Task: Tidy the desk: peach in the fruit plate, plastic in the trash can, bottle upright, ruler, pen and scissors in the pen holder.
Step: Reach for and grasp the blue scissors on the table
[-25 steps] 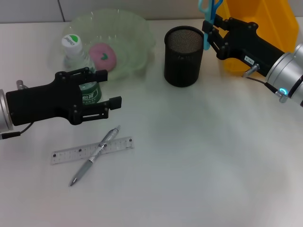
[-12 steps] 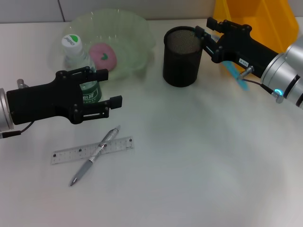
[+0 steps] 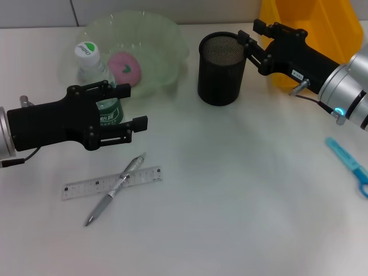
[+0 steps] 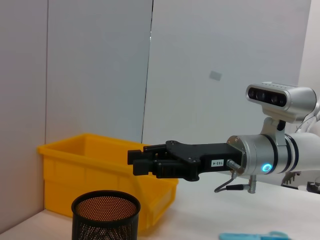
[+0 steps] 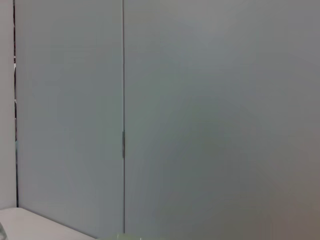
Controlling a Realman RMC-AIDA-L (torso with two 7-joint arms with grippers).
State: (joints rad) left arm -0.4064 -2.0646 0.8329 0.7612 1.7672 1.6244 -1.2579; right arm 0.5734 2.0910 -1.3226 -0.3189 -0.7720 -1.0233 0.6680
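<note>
pen holder (image 3: 222,68): black metal mesh | fruit plate (image 3: 156,43): clear glossy plastic | ruler (image 3: 112,182): transparent plastic | table (image 3: 241,190): matt white

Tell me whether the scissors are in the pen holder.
Out. The scissors lie flat on the desk, right of the pen holder.

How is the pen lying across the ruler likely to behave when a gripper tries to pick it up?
The pen looks slim, round and stiff, so it would probably roll if nudged. It rests across the flat ruler, which may shift along with it. Its smooth silver barrel could slip between fingers.
</note>
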